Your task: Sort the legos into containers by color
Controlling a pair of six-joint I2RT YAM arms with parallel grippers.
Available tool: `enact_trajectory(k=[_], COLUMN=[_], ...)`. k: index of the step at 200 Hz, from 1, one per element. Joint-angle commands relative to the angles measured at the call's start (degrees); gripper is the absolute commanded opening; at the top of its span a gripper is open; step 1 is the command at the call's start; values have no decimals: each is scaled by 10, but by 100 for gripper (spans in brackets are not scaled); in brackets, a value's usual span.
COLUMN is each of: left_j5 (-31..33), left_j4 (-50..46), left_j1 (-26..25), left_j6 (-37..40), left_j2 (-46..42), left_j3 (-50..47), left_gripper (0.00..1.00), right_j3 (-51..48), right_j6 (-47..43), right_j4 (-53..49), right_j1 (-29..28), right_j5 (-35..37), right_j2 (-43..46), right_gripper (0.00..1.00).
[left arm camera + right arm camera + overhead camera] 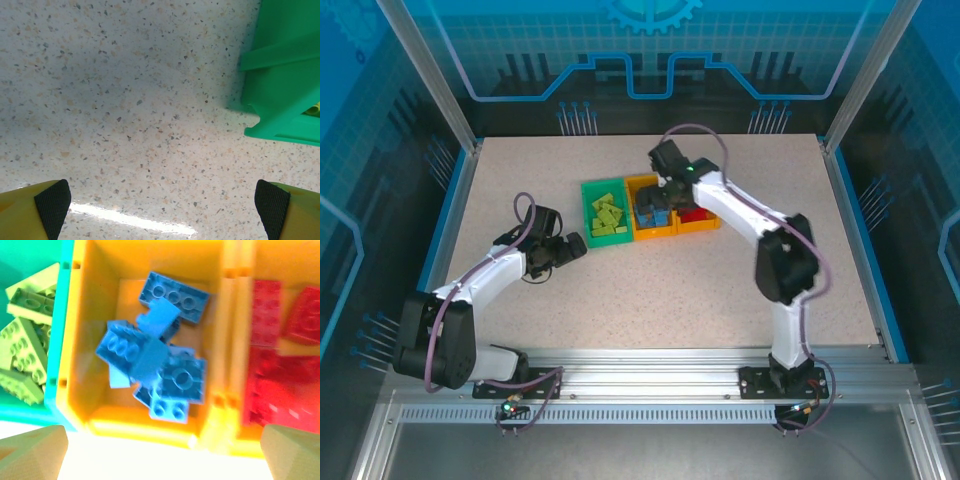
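The right end effector [162, 454] hangs with its fingers spread and nothing between them, directly above the middle orange bin [80, 340], where the light blue legos [160, 365] lie piled. On one side the red legos [285, 365] sit in the other orange bin [280, 262]; on the other, the lime green legos [25, 335] lie in the green bin [285, 90]. The left end effector [162, 205] is likewise spread and empty, low over the speckled table [125, 100], just beside the green bin's outer wall.
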State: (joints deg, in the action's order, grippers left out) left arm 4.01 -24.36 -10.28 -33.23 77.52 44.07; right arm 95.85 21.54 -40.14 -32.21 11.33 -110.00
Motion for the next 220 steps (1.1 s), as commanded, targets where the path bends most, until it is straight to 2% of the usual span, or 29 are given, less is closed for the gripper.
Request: enact_trajectory(k=[1,37,60,77,100,119,125,142,149,164,188,205,220], left_j5=[34,110,162,192,217,214,215,213,208,199,186,186,175], left_j4=[-17,7,58,92,175,300,340,456,439,477,615,700,712], left_j1=[-3,-3,-3,1,1,1,1,2,4,4,6,16,31], left_j6=[28,79,126,154,221,281,294,314,314,332,379,382,362], left_j2=[-13,-42,-55,-58,-61,-53,-46,-3,10,40,67,92,86], left_j3=[-1,-11,-31,-34,-54,-105,-122,-158,-141,-131,-158,-184,-195], left_gripper=[99,99,99,99,99,99,99,99,99,99,99,99,99], right_j3=[-132,-334,-489,-571,-615,-648,-643,-661,-659,-651,-693,-732,-729], right_j6=[-59,-121,-169,-187,-198,-208,-209,-224,-220,-205,-195,-191,-191], right_j4=[121,238,404,507,595,677,667,735,745,727,787,875,865], right_j1=[25,114,168,198,218,228,229,238,246,262,272,283,282], right_j5=[60,79,70,62,70,86,89,70,56,35,24,1,4], right_j2=[117,248,312,328,313,284,282,261,246,246,257,239,240], right_gripper=[100,100,100,100,100,100,100,100,100,100,100,100,100])
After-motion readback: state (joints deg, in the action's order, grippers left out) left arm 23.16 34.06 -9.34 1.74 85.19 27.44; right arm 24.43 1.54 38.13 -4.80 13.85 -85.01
